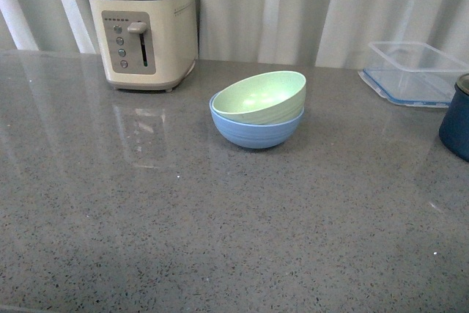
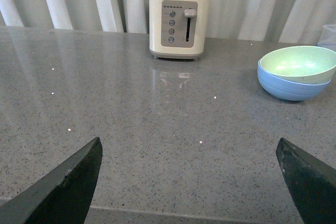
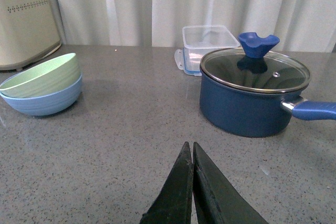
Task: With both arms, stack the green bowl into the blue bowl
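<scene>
Tabletop (image 1: 146, 240): grey speckled stone fills the lower two thirds of the front view, broad and bare below centre. Neither of my arms shows there.

Toaster (image 1: 144, 34): upper left, against the curtain. Clear container (image 1: 412, 71) and navy pot (image 1: 456, 126): right edge, well apart from the bowls.

Green bowl (image 1: 261, 97): just above centre of the front view, sitting inside the blue bowl (image 1: 255, 130), tilted, its rim higher on the right.

Left tool (image 2: 189, 182): spread wide, empty, both tips at the lower corners of the left wrist view, bowls at its right edge.

Right tool (image 3: 191, 182): tips pressed together, holding nothing, low centre of the right wrist view, pot lid (image 3: 255, 69) ahead.

Judgement: stacking appears done but not seated level. The next move, if any, calls for a light nudge to settle the green bowl; otherwise stay clear. Approach from below centre is roomy; the right side is tighter.
</scene>
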Robot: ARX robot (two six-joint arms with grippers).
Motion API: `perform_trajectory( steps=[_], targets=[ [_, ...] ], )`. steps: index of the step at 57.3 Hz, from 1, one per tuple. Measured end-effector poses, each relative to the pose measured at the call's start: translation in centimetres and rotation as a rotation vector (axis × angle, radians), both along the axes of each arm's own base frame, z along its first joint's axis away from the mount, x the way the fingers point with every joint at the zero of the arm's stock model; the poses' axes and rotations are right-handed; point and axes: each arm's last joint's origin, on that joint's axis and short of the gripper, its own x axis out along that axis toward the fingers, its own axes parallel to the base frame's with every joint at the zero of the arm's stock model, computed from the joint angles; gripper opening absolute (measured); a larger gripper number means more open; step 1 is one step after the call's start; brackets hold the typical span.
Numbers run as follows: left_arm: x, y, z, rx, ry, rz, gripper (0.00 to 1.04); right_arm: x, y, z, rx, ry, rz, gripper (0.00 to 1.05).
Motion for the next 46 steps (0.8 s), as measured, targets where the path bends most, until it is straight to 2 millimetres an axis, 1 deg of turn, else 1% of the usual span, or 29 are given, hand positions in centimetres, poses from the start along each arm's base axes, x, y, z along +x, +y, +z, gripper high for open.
perform_trajectory(
  steps=[26, 46],
  targets=[
    [0.0, 0.0, 0.0, 0.0, 0.0, 0.0, 0.98, -1.4, 0.0, 0.2, 0.0, -0.009, 0.0, 0.01],
    [0.0, 0.0, 0.0, 0.0, 0.0, 0.0, 0.98, -2.0, 0.0, 0.2, 0.0, -0.01, 0.0, 0.01]
  ],
)
